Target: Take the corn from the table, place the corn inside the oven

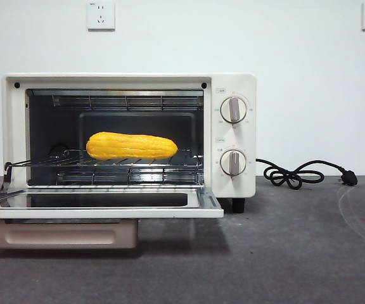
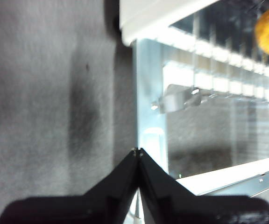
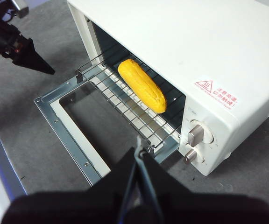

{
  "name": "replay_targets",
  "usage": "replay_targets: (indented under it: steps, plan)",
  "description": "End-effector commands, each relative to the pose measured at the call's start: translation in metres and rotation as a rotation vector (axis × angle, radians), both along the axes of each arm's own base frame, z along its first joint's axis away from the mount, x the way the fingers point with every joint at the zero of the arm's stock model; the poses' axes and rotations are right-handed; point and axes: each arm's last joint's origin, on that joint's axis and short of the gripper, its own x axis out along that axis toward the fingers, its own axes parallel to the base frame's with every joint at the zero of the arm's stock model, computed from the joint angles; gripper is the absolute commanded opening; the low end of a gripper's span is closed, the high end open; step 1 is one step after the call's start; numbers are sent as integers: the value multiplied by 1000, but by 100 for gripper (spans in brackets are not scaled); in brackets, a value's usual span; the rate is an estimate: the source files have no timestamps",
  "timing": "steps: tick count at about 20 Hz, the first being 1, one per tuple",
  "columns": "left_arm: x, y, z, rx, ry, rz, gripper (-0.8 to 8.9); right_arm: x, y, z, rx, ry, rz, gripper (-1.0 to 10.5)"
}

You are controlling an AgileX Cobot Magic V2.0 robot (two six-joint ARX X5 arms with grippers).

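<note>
Pincers (image 3: 139, 151) closed, corn (image 1: 132, 146) crosswise on rack (image 1: 106, 163)

We take this for a lab or robot test bench, not a lived-in kitchen. The backdrop is a bare white wall (image 1: 309, 76) carrying only two plain sockets (image 1: 101, 15). The table (image 1: 296, 253) is a flat, dark grey matte surface with pale scuffs. On it stands a lone cream-white oven (image 1: 233, 85), its black power cord (image 1: 296, 174) lying coiled and unplugged on the table. The corn (image 1: 132, 145) on the rack looks glossy and moulded (a toy prop, as far as we can judge). Black robot jaws frame both wrist views, which supports the test-rig reading.
</note>
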Motion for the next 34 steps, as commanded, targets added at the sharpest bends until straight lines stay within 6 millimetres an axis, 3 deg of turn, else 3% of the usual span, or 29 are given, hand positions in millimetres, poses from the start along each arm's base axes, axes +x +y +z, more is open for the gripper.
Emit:
replay_targets:
  steps: [1,8,15,28,34]
  plan:
    - [3,-1,-14,8,66,-1,-9,0,0,1,0,-4,6,-14]
    - [11,-13,-40,14,186,-68,-9,0,0,1,-3,-8,9,-14]
    - [6,-24,-43,-39,235,-147,-9,0,0,1,-5,-10,11,-14]
    - [4,-4,-31,-421,78,-110,-8,-1,0,-1,-13,8,10,-14]
    - [12,5,1,-490,-127,-64,-8,-1,-1,-1,-15,9,10,-14]
